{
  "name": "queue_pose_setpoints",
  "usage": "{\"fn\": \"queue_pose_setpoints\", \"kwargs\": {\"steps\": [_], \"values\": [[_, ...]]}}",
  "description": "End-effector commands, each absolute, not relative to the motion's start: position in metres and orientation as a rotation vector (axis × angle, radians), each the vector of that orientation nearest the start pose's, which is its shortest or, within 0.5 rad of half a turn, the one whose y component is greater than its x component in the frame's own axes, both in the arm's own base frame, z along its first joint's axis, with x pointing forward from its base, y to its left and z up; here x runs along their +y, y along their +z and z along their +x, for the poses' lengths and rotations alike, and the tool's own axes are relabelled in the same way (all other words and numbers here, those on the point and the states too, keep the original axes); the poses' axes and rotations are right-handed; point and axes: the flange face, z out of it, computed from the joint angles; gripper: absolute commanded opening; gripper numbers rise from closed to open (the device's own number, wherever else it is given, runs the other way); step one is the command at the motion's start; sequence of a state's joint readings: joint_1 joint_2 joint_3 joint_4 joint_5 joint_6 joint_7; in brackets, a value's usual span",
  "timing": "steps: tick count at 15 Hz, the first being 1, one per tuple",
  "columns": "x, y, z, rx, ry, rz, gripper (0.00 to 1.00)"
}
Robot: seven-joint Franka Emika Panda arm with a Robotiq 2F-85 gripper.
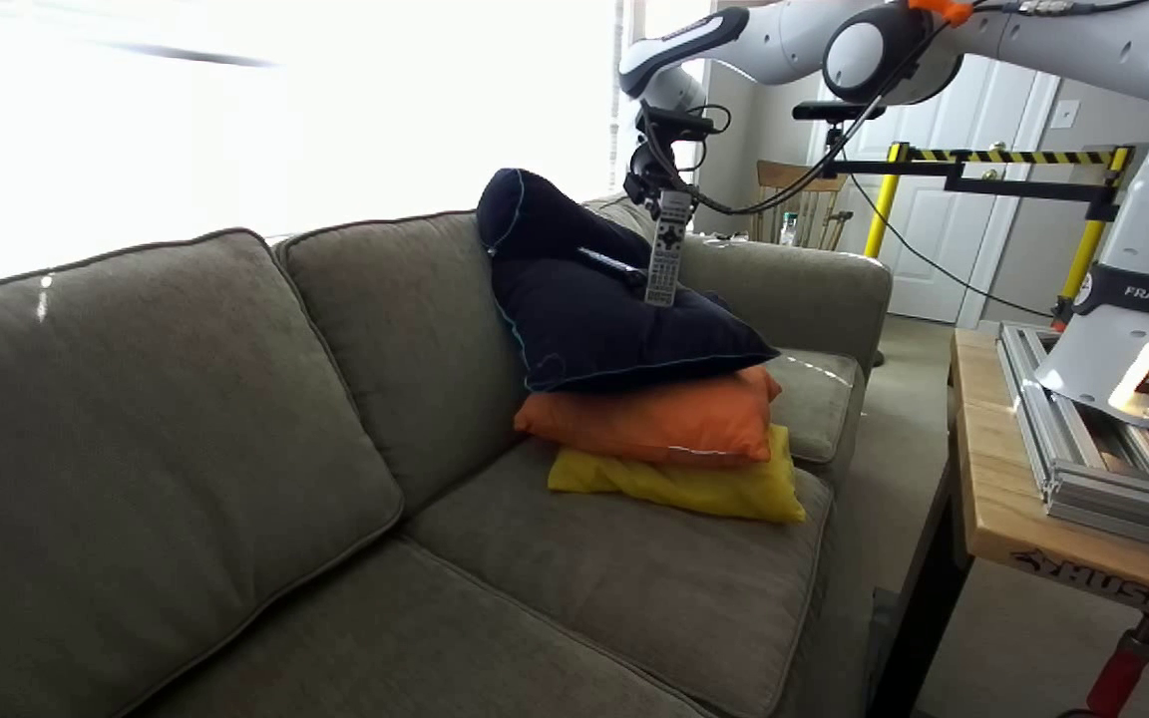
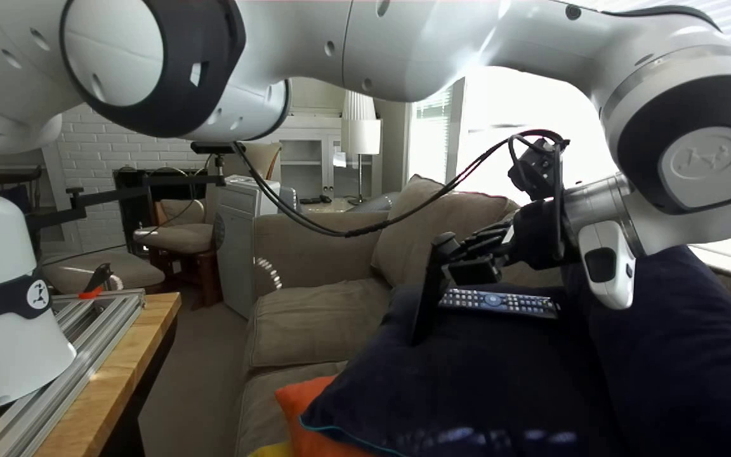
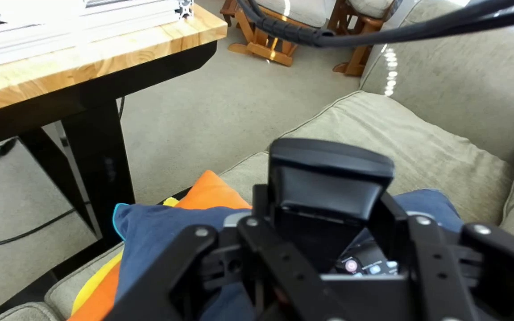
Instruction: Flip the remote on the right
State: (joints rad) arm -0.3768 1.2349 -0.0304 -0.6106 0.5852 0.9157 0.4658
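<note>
A silver-grey remote with many buttons is held nearly upright, slightly tilted, above the navy pillow. In an exterior view it shows edge-on as a dark slab. In the wrist view its dark back is between the fingers. My gripper is shut on this remote near its upper part; it also shows in the wrist view. I cannot tell if the remote's lower end touches the pillow. A second, black remote lies buttons up on the navy pillow, partly hidden in the wrist view.
The navy pillow rests on an orange pillow and a yellow pillow on the beige sofa. Another part of dark navy cushion rises behind the lying remote. The robot's wooden table stands across a floor gap. Black cables hang from the arm.
</note>
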Motion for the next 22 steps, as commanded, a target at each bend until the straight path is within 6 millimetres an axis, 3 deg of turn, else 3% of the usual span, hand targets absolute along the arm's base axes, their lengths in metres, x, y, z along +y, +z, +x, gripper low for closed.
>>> {"fn": "queue_pose_setpoints", "kwargs": {"steps": [1, 13, 22], "values": [[-0.199, 0.217, 0.677, 0.904, 1.123, -2.168, 0.31], [-0.223, 0.216, 0.687, 0.993, 0.964, -2.249, 0.31], [-0.238, 0.216, 0.702, 1.055, 0.773, -2.462, 0.31]]}}
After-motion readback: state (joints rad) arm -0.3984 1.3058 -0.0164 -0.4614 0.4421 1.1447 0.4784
